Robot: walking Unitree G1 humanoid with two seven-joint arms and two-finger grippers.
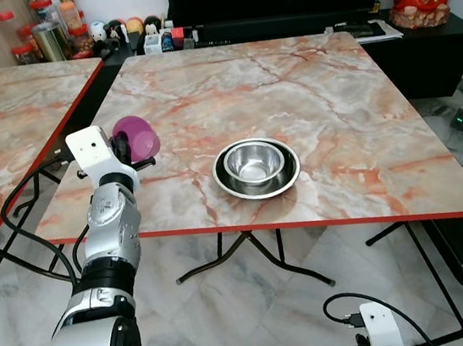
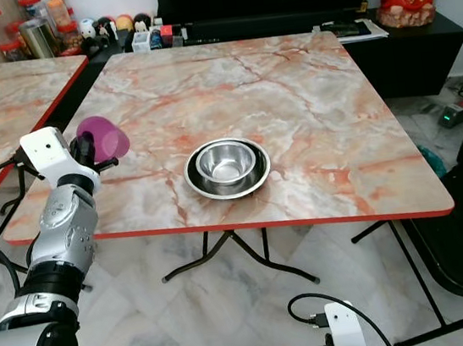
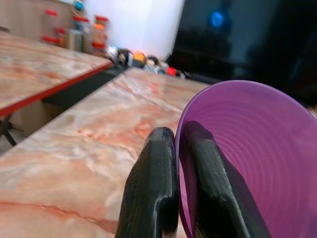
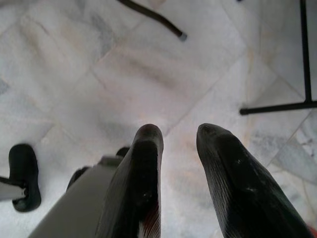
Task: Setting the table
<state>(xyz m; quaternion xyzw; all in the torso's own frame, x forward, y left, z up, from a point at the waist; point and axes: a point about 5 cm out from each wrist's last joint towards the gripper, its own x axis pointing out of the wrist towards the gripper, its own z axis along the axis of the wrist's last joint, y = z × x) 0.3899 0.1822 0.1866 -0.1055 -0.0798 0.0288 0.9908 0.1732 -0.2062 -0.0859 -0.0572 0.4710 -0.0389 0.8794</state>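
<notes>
The left tool sits at the left of the frame, over the left edge of the marble worktop, its two black fingers pinched on the rim of a purple cup that it holds tilted above the surface. Near the frame's centre a steel bowl rests inside a steel plate on the worktop, well apart from the cup. The right tool hangs low at the bottom of the frame over the marble floor, fingers narrowly parted and empty
</notes>
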